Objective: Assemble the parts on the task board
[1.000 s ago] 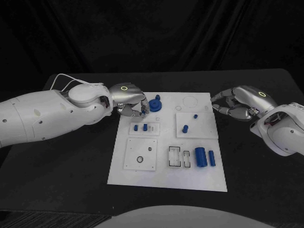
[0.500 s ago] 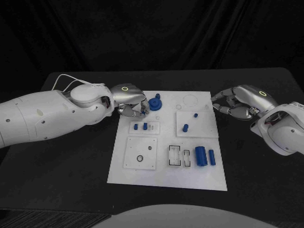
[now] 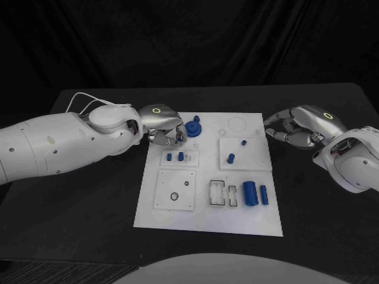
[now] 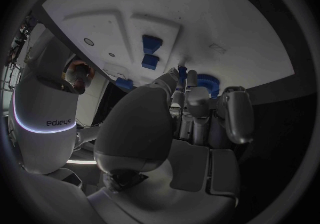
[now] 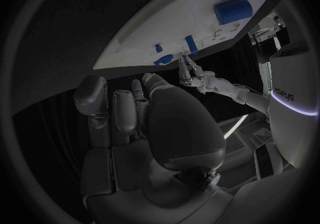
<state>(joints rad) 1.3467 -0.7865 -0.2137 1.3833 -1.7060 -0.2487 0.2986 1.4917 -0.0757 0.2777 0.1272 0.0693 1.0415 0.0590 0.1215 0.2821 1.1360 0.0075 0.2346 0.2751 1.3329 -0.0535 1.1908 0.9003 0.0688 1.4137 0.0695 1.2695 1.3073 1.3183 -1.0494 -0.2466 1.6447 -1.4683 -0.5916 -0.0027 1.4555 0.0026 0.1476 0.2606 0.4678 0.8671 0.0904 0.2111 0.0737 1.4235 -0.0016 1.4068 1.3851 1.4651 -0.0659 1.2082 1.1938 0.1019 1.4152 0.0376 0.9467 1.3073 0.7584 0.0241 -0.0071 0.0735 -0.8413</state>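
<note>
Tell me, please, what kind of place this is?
Probably a robotics lab test cell: a black table ringed by dark curtains, a white task board carrying small blue parts, and the left hand and right hand over the board's far edge.

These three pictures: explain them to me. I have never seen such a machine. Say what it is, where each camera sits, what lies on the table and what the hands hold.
It is a robot with two white arms, each ending in a silver hand with many fingers. The square picture is taken from its head, looking down at a black table. The two round pictures come from cameras at the wrists, behind each hand.

On the table lies a white task board with recesses and small blue parts: two cylinders side by side, small pegs, and a round blue part with a stem at the far end.

The left hand is at that round part, its fingers next to it; whether it grips it, I cannot tell. The right hand hangs beside the board's far right corner, fingers curled, with nothing visible in it.
</note>
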